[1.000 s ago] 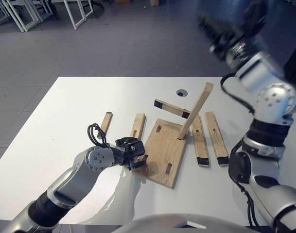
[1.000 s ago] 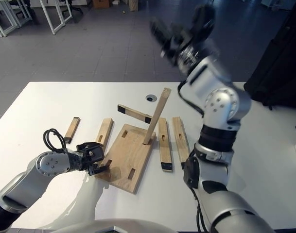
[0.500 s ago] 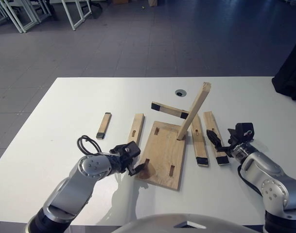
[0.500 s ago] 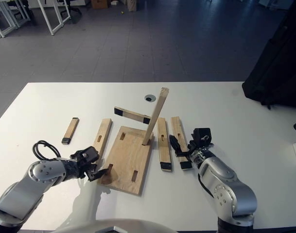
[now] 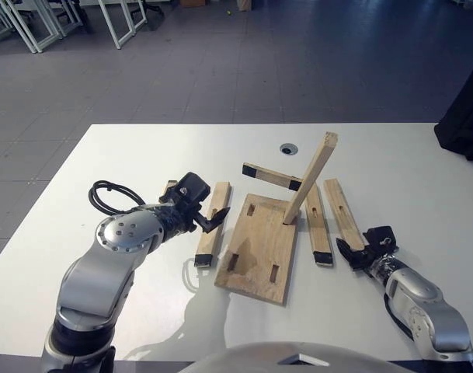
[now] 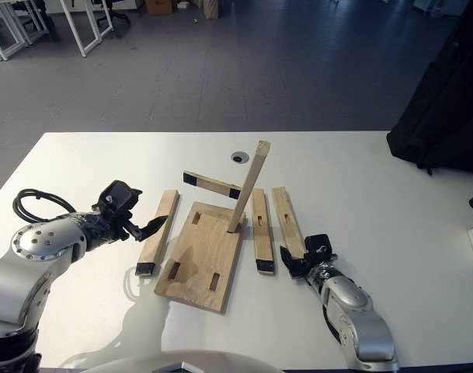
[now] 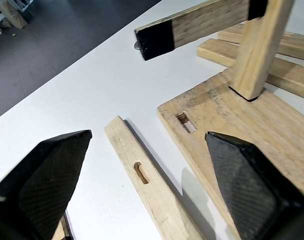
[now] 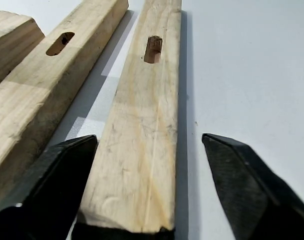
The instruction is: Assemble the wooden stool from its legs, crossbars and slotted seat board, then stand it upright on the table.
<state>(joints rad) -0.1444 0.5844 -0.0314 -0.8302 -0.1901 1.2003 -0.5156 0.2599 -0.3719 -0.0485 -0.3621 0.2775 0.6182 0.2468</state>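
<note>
The slotted seat board (image 5: pixel 259 245) lies flat mid-table. One leg (image 5: pixel 310 179) stands tilted in its far right slot, with a black-tipped crossbar (image 5: pixel 271 176) jutting from it to the left. Two more legs (image 5: pixel 318 221) (image 5: pixel 346 217) lie right of the board, and another leg (image 5: pixel 213 225) lies along its left side. My left gripper (image 5: pixel 213 214) hovers open over that left leg (image 7: pixel 147 185), one finger (image 7: pixel 42 185) on each side. My right gripper (image 5: pixel 360 247) is open, low at the near black-tipped end of the rightmost leg (image 8: pixel 142 135), straddling it.
A round cable hole (image 5: pixel 288 148) sits in the white table (image 5: pixel 104 155) behind the parts. A black bag (image 6: pixel 446 101) stands off the table's far right side. Bare tabletop spreads to the left and along the near edge.
My right arm swung down from high above the table to the near end of the rightmost leg. My left gripper left the board's near left corner and moved back over the left leg.
</note>
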